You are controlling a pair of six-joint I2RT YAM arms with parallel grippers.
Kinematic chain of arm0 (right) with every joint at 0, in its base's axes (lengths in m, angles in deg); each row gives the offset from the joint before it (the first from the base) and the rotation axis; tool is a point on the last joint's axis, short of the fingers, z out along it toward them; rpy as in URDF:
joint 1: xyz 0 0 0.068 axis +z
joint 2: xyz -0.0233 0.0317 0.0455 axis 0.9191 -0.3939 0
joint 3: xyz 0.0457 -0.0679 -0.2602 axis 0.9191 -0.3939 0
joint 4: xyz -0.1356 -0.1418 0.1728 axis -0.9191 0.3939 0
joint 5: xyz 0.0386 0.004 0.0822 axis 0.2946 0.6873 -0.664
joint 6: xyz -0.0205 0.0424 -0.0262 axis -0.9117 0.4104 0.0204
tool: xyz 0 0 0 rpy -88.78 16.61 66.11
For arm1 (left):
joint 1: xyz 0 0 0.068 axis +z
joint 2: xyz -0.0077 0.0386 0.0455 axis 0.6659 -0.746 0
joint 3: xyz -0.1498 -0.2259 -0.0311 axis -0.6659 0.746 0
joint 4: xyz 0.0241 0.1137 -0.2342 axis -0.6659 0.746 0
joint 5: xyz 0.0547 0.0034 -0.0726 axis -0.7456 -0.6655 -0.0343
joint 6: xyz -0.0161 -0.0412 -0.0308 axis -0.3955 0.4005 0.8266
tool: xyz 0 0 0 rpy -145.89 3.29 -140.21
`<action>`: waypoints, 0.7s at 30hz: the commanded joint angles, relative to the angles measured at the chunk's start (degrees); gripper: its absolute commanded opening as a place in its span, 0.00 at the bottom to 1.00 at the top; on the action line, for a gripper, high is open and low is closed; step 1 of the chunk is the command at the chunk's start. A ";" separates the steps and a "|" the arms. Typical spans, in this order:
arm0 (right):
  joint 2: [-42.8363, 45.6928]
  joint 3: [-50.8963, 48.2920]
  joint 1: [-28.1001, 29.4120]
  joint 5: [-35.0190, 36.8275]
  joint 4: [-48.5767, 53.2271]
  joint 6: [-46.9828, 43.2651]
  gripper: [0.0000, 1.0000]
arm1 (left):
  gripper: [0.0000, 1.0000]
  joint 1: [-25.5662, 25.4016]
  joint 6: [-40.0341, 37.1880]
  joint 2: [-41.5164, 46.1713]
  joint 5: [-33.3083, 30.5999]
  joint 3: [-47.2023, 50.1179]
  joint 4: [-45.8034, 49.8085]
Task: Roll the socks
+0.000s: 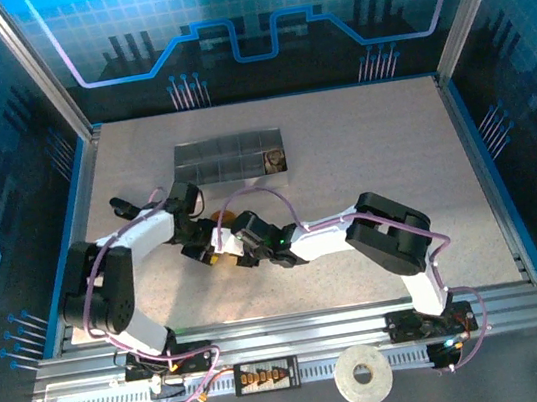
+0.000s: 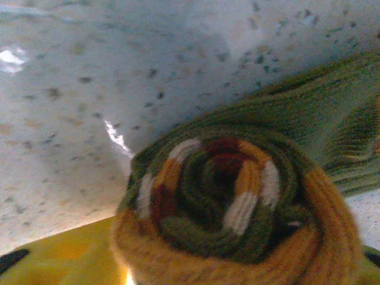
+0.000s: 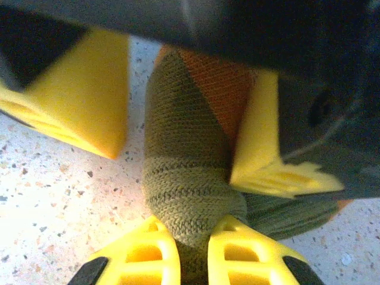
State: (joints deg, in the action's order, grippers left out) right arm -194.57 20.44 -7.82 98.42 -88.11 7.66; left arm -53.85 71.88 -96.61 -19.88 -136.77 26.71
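Pinching: right tool (image 3: 193, 252) — fingers pressed together on the green sock (image 3: 184, 196).
Left tool (image 3: 175, 160): spread — one pad touching the sock's side, the other just apart from it.
Green sock: rolled into a tight spiral, orange band outermost, lying on the speckled tabletop (image 1: 362, 147) between both tools.
Tray (image 1: 200, 150): farther from the bases, apart from both tools; brown sock (image 1: 276, 159) in its right-end compartment.

The olive sock (image 2: 237, 196) is blurred, its roll cut off below. From above, arms largely hide it; contents of the tray (image 1: 207, 162) are too small to tell.
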 commanded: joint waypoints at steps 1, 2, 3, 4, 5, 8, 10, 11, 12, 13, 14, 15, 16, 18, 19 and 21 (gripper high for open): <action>-5.05 -1.54 -2.50 -3.68 10.71 4.04 0.00 | 0.63 1.80 1.53 3.91 2.15 2.50 9.74; -5.22 -1.50 -2.77 -4.61 11.41 4.62 0.00 | 0.66 2.58 1.81 5.09 2.56 2.43 9.47; -5.48 -1.44 -3.17 -6.05 12.08 5.09 0.00 | 0.69 3.26 2.07 6.05 2.72 2.08 9.27; -5.76 -1.20 -3.45 -7.01 12.86 5.61 0.00 | 0.71 3.82 2.27 6.92 2.98 1.90 9.01; -6.16 -0.84 -3.65 -8.02 13.85 6.16 0.00 | 0.72 4.48 2.56 7.78 3.24 1.59 8.55; -7.64 0.25 -4.62 -10.58 16.07 8.21 0.00 | 0.74 5.91 3.08 10.25 3.34 1.10 8.03; -8.71 1.43 -5.50 -12.88 17.82 9.85 0.00 | 0.75 6.49 3.17 11.37 3.42 1.13 8.23; -9.27 1.94 -5.88 -13.64 18.51 10.60 0.00 | 0.76 6.55 3.04 11.74 3.65 1.25 8.53; -9.75 2.54 -6.22 -14.53 19.33 11.11 0.00 | 0.76 6.58 2.81 12.05 3.83 1.41 8.67; -10.22 3.21 -6.48 -15.82 20.04 11.54 0.00 | 0.75 6.56 2.49 12.36 3.94 1.68 8.98; -10.60 3.62 -6.74 -16.81 20.48 12.07 0.00 | 0.75 6.56 2.30 12.69 4.16 2.25 9.21; -11.12 4.24 -7.11 -17.85 21.23 12.57 0.00 | 0.75 6.56 2.30 13.21 4.38 2.99 8.87; -11.68 4.90 -7.40 -18.75 22.12 13.02 0.00 | 0.74 6.58 2.32 13.65 4.52 3.50 8.37; -12.91 6.51 -8.37 -20.99 24.09 14.47 0.00 | 0.73 6.56 2.34 14.65 4.74 4.62 6.51; -13.51 7.32 -8.80 -21.97 25.20 15.19 0.00 | 0.73 6.56 2.34 15.06 4.74 4.86 5.43; -14.94 9.51 -9.64 -24.13 27.89 16.63 0.00 | 0.71 6.48 2.31 15.65 4.83 5.36 2.25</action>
State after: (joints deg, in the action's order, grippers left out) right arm -201.42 31.85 -16.19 76.60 -80.05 20.38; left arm -47.53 74.40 -82.64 -16.84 -132.39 31.91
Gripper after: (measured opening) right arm 0.113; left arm 0.719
